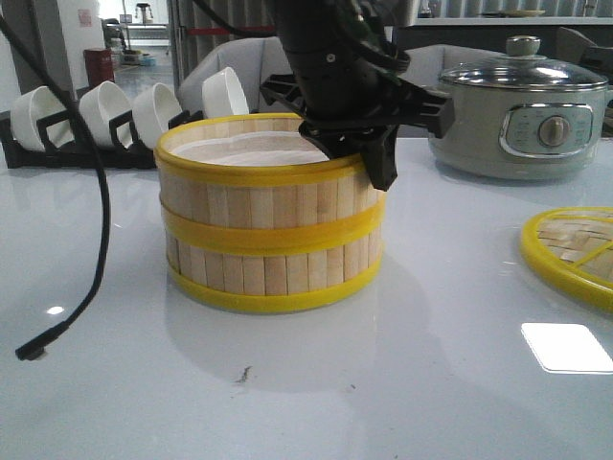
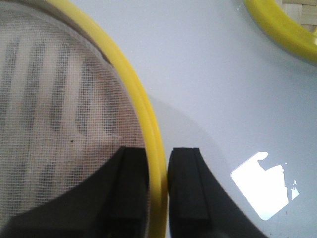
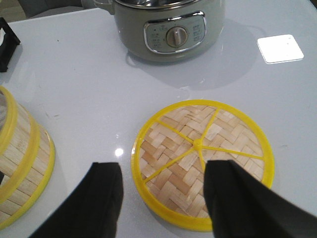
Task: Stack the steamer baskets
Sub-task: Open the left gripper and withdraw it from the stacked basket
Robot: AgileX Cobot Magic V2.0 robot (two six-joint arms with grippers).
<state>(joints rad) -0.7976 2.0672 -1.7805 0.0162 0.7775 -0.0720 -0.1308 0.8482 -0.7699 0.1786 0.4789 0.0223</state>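
Two steamer baskets stand stacked in the middle of the table, the upper basket [image 1: 259, 192] on the lower basket [image 1: 273, 273]. My left gripper [image 1: 378, 158] is at the upper basket's right rim. In the left wrist view my left gripper [image 2: 158, 153] is shut on that yellow rim [image 2: 138, 94], with one finger [image 2: 131, 188] inside over the cloth-like liner and the other outside. My right gripper [image 3: 163, 173] is open and empty, hovering over the near-left edge of the flat woven lid [image 3: 208, 158]. The stack's edge also shows in the right wrist view [image 3: 22, 163].
The lid [image 1: 575, 251] lies at the right of the table. A grey electric pot [image 1: 522, 110] with a glass lid stands at the back right. A black rack of white bowls [image 1: 124, 115] is at the back left. A black cable [image 1: 91, 240] hangs down at the left.
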